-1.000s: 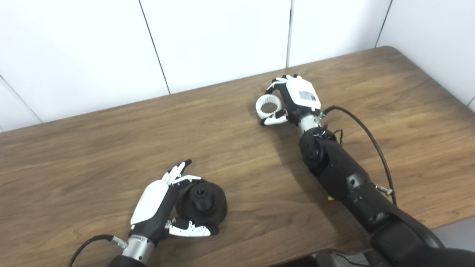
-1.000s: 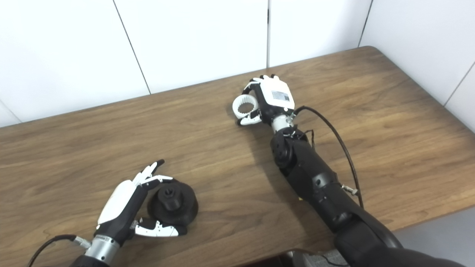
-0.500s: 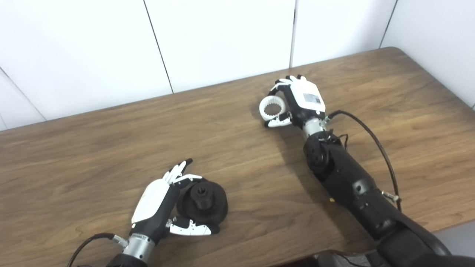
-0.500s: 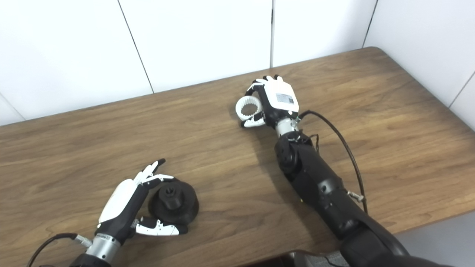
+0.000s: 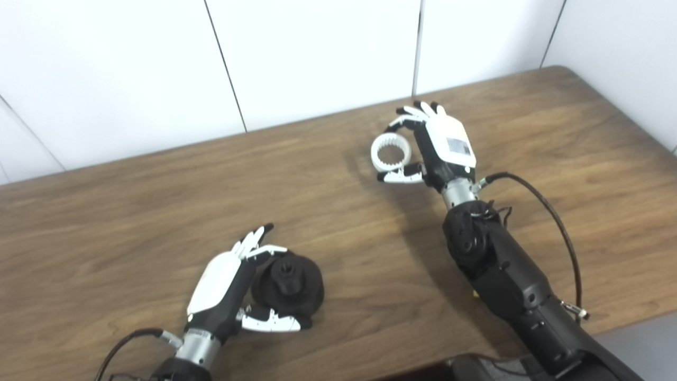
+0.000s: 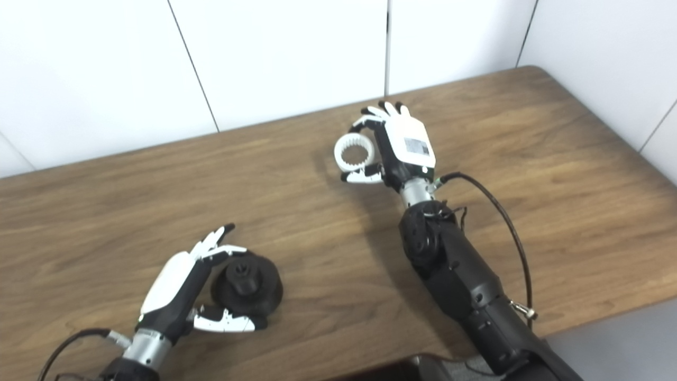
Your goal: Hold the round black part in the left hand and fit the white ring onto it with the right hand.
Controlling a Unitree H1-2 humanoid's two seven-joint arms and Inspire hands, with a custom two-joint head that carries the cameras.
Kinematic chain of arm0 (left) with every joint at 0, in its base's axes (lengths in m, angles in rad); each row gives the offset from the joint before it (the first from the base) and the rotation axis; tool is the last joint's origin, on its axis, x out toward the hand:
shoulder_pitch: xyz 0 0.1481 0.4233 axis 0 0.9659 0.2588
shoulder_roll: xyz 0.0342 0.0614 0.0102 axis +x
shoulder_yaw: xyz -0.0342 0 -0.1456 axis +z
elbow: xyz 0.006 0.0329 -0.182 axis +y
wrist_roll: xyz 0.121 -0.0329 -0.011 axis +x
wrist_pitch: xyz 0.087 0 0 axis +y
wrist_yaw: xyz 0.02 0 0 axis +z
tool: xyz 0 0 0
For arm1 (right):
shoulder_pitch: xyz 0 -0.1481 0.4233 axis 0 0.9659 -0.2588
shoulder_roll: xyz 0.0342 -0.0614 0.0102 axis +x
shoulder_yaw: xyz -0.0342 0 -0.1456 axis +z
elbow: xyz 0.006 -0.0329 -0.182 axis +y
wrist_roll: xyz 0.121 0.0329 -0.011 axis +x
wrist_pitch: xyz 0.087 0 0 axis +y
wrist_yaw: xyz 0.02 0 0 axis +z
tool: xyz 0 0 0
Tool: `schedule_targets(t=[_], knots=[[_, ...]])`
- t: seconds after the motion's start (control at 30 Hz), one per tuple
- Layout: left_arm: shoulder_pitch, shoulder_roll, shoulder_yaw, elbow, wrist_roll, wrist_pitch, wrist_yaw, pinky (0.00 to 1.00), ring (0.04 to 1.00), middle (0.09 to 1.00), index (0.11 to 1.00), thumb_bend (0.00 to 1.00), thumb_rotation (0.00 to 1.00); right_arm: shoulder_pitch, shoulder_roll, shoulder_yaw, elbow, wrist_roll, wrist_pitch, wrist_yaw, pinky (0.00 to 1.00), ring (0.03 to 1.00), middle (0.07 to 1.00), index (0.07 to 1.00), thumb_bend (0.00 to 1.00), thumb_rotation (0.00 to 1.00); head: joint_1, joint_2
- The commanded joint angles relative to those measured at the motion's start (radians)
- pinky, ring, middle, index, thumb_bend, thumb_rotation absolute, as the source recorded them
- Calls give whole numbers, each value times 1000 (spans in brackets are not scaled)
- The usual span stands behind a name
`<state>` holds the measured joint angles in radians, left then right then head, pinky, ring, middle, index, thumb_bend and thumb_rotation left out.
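While the round black part (image 5: 287, 284) is sitting on the wooden tabletop (image 5: 132, 222) near its front edge, it is showing as a matte, dome-like disc with a raised hub and a small socket in the middle of its top. The left hand (image 5: 225, 288) is cupping it from the side away from the white ring, with fingers (image 5: 253, 244) reaching past its far rim and the thumb lying along its near rim; whether the part is being gripped or only bracketed cannot be told. Well apart from the black part, toward the back wall (image 5: 317, 58), the white ring (image 5: 391, 152) is being pinched by the right hand (image 5: 441, 148), one curled finger on its far edge and the thumb on its near edge, the other fingers spreading upward. That ring is looking like smooth plastic with small teeth around its inner face. Both hands are wearing white shells over black frames, and a black cable (image 5: 550, 211) is looping beside the right forearm.
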<state>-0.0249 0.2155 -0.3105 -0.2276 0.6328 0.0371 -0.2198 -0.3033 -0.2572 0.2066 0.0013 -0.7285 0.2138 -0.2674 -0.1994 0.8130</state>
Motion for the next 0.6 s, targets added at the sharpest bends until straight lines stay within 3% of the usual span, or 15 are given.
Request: schedule_targets(t=[0.0,0.23,0.57], knots=[[-33,1,8,-21,9,-1,9,1000,1000,1000,636,944,308,-11,4,-12,-71,0,-36,-3,1000,942,848,483,520,142,1,1],[-35,-8,1,-13,15,2,14,1000,1000,1000,636,951,308,67,38,0,-232,-6,-40,40,1000,937,845,483,519,143,24,5],[-39,-19,-5,-5,23,5,18,1000,1000,1000,635,951,306,150,92,33,-362,-6,-77,88,1000,931,838,483,519,140,70,11]])
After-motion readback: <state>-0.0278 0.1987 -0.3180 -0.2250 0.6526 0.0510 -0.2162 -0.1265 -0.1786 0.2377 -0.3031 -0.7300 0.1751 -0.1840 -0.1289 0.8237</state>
